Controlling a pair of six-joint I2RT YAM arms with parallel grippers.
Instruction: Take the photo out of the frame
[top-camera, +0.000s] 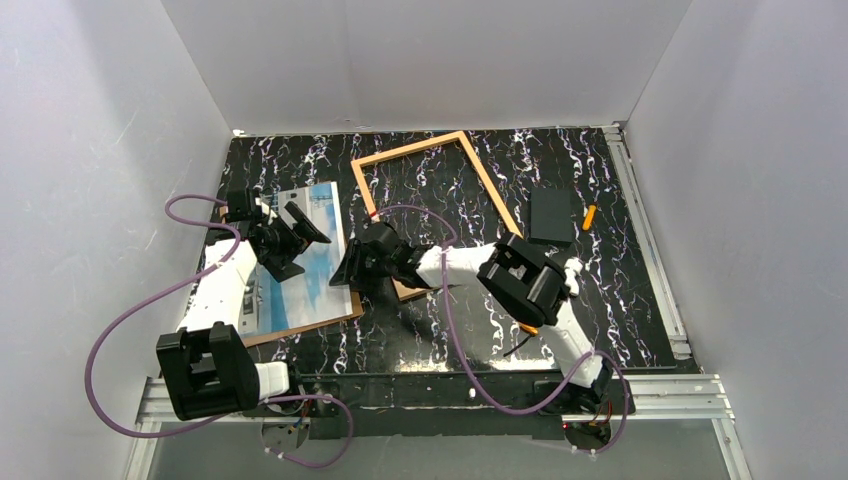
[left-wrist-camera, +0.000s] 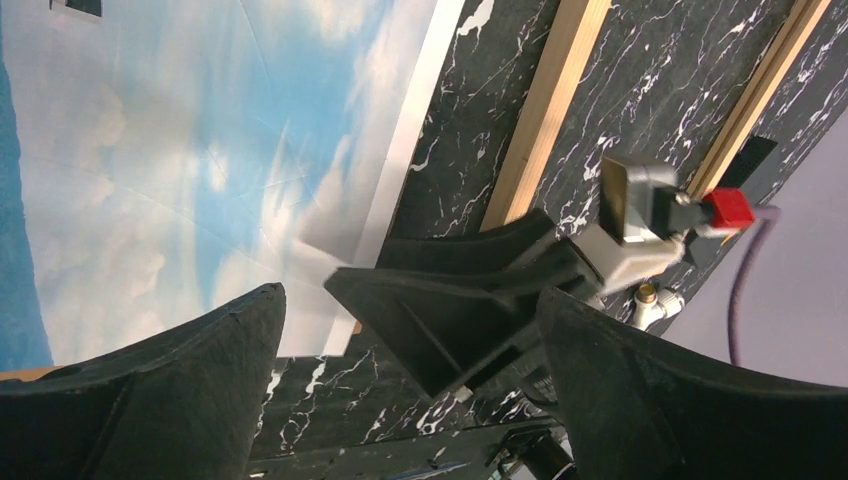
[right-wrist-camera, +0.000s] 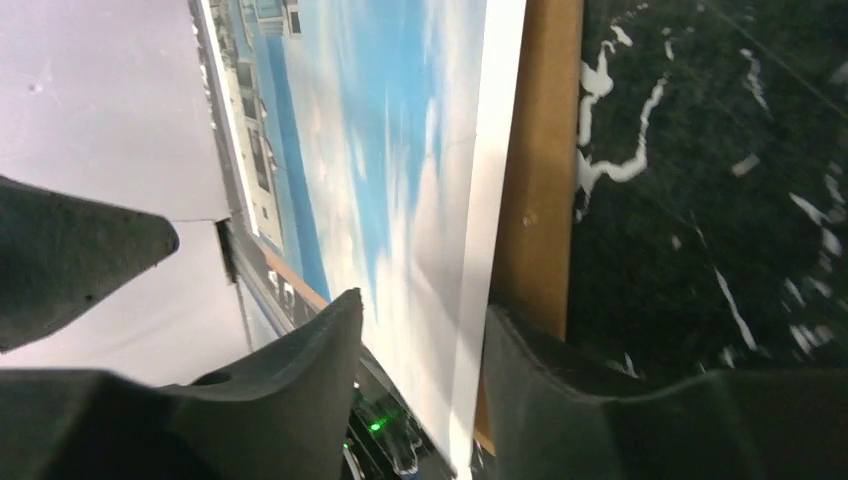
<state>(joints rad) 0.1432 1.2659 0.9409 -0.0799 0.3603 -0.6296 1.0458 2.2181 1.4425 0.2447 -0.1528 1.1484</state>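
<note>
Evidently the main job is done: the frame (top-camera: 408, 147) lies as a bare outline of wood strips at the back of the bench (top-camera: 600, 290), with only the dark marbled surface showing through it. The photo (top-camera: 312, 280) lies close beside it, flat and face up on the left near side. We see sky and cloud across the print, and in the right wrist view its brown backing (right-wrist-camera: 545, 150) shows as a strip along one edge. Left end effector (top-camera: 292, 243) hangs over the middle of the print, jaws wide apart, nothing between them. Right end effector (top-camera: 350, 268) sits at the photo's right edge. Its wrist view shows one finger over the print and the other over the backing strip and bench, with a clear gap between them, so we read it as apart and not clamped on anything. Whether the fingertips touch the print we cannot tell. A small black rectangle (top-camera: 550, 215) and a short orange stick (top-camera: 590, 217) lie right of the frame, with the right arm near them. Our judgement: photo and frame are separated, and little is left beyond lifting both arms clear of the print and bringing them to the near edge. One caution: the right fingers are close to the print's edge, so a careless lift could drag it.
</note>
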